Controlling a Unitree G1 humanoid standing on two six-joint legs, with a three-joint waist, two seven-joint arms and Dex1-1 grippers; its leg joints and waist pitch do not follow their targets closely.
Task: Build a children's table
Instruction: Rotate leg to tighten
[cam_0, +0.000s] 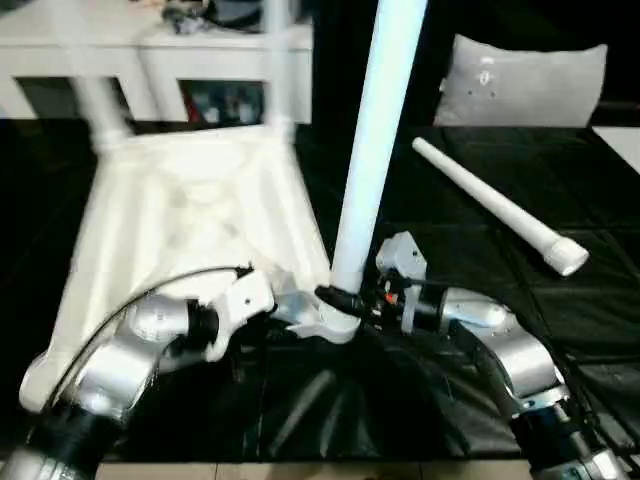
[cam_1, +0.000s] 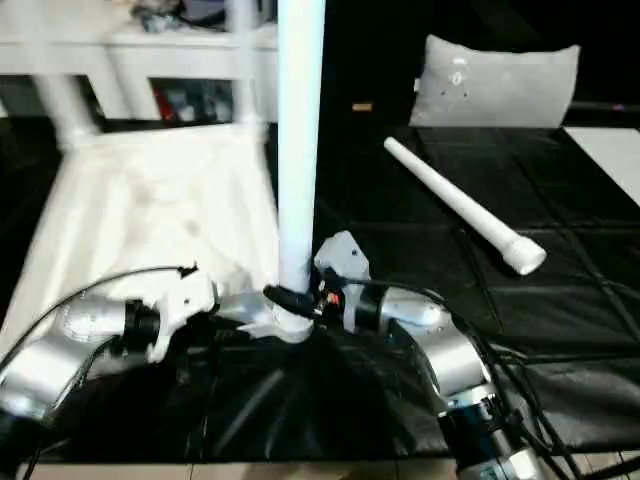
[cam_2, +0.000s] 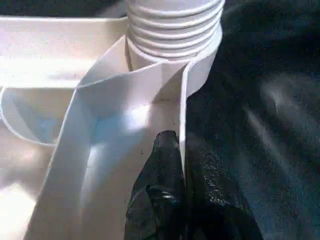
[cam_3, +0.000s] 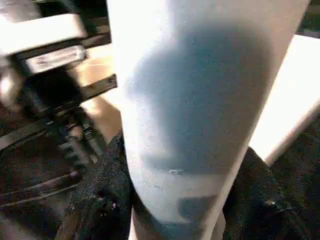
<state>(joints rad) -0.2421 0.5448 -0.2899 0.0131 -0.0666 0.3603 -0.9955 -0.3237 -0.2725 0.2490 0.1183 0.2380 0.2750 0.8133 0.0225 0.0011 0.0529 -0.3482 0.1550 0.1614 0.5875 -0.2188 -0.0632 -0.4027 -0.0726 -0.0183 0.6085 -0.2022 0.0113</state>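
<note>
The children's table top (cam_0: 190, 210) lies upside down on the black mat, ribbed side up. Two white legs (cam_0: 105, 110) (cam_0: 278, 70) stand in its far corners. A third leg (cam_0: 375, 130) stands upright in the near right corner socket (cam_0: 335, 322), its threaded end (cam_2: 175, 25) at the socket. My right gripper (cam_0: 335, 298) is shut on this leg (cam_3: 200, 100) just above the socket, a finger (cam_3: 105, 200) on each side. My left gripper (cam_2: 182, 150) is shut on the thin rim wall of the top (cam_2: 125, 100) beside that corner. A fourth leg (cam_0: 495, 205) lies loose on the mat to the right.
A grey-white cushion (cam_0: 525, 80) leans at the back right. White furniture (cam_0: 150, 45) stands behind the table top. Black mat (cam_0: 450, 400) covers the floor around it, and a pale floor strip (cam_0: 625, 145) shows at the far right.
</note>
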